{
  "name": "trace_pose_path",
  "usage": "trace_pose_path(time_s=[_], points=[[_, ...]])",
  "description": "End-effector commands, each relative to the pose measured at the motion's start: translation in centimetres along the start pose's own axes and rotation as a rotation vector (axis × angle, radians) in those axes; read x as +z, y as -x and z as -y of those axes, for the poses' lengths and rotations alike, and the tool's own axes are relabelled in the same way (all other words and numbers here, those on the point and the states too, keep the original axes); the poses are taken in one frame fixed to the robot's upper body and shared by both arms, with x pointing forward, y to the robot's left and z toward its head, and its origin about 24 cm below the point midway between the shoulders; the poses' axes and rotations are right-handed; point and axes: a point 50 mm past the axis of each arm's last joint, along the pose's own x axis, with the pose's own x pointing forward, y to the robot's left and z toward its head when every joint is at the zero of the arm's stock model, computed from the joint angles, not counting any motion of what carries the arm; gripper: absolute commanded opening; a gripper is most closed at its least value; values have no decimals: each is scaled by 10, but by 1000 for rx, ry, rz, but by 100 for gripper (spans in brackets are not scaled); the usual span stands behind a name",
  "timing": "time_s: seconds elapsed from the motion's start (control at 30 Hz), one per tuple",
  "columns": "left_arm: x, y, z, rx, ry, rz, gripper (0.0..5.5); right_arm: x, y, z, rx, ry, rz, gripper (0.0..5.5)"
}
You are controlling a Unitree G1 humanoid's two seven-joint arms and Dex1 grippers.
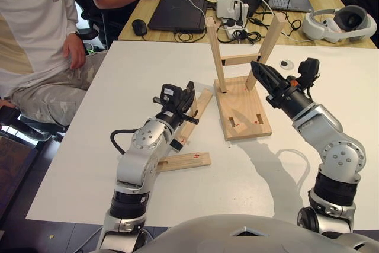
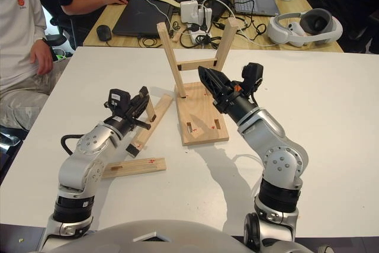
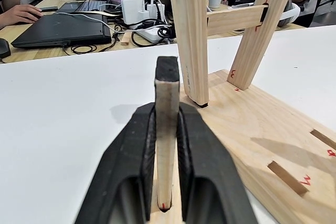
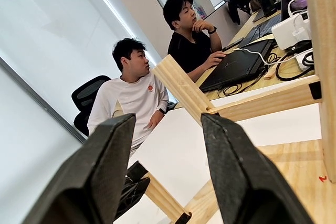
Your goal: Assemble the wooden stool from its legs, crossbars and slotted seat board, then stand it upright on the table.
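1. The slotted seat board lies flat on the white surface, underside up, probably so that the legs can be pressed down into it.
2. Two upright legs, joined by a crossbar, are already seated at its far end; two empty slots are left at the near end.
3. The left pincer is clamped on a short crossbar standing on another leg, which lies just left of the board, apparently gripped for fitting into that leg's slot.
4. The right pincer is held with fingers apart over the board beside the standing frame, likely placed to steady it.
5. A loose wooden bar lies by the left arm.
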Motion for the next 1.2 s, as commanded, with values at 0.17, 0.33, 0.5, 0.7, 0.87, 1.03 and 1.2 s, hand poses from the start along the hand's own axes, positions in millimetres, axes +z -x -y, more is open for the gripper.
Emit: trace_pose_path(time_s=[0.17, 0.33, 0.5, 0.7, 0.87, 1.03, 1.2], points=[[-11, 13, -1, 40, -66, 4, 40, 4, -2, -1, 6, 4, 8, 232], [-19, 25, 3, 13, -121, 5, 40, 8, -2, 1, 2, 10, 18, 232], [-23, 26, 2, 14, -97, 2, 40, 9, -4, 0, 14, 13, 14, 232], [-17, 23, 3, 20, -96, 34, 79, 10, -5, 1, 19, 21, 5, 232], [-4, 24, 0, 37, -119, 88, 146, 9, -4, 0, 20, 22, 6, 232], [50, 25, -13, 59, -140, 241, 162, 10, -5, -1, 24, 19, 13, 232], [135, 11, -11, 23, -98, 472, 162, 10, -6, -1, 24, 19, 18, 232]])
